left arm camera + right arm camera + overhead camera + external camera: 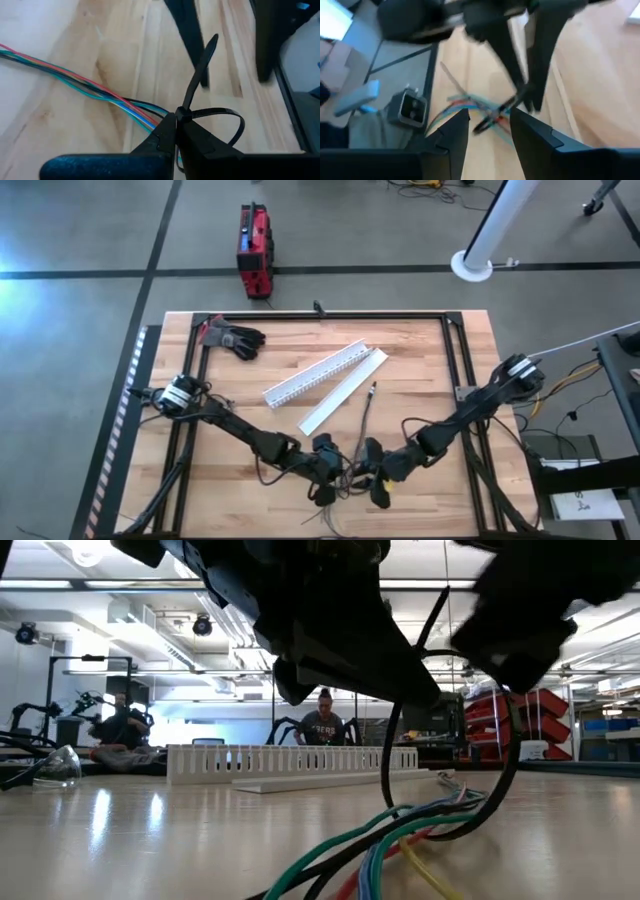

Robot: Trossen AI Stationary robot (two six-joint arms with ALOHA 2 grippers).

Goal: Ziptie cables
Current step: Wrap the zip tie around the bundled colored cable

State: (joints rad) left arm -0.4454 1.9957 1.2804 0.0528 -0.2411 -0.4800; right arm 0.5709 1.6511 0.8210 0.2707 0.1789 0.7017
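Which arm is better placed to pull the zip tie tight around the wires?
Probably the right. The left gripper is shut on the zip tie at its head, beside the cables. The right gripper is open, facing the tie's tail.

Near the table's [420,380] front edge the cables [352,442] lie between both grippers; the slotted channel [312,375] and its lid [343,390] lie behind them.

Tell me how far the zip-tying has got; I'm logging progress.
Done: a black zip tie is already closed into a loop. In hand: the left gripper is shut on the zip tie at its head, beside the cables; the loop looks slack. The right gripper is open, facing the bundle. Left: pulling the tail tight.
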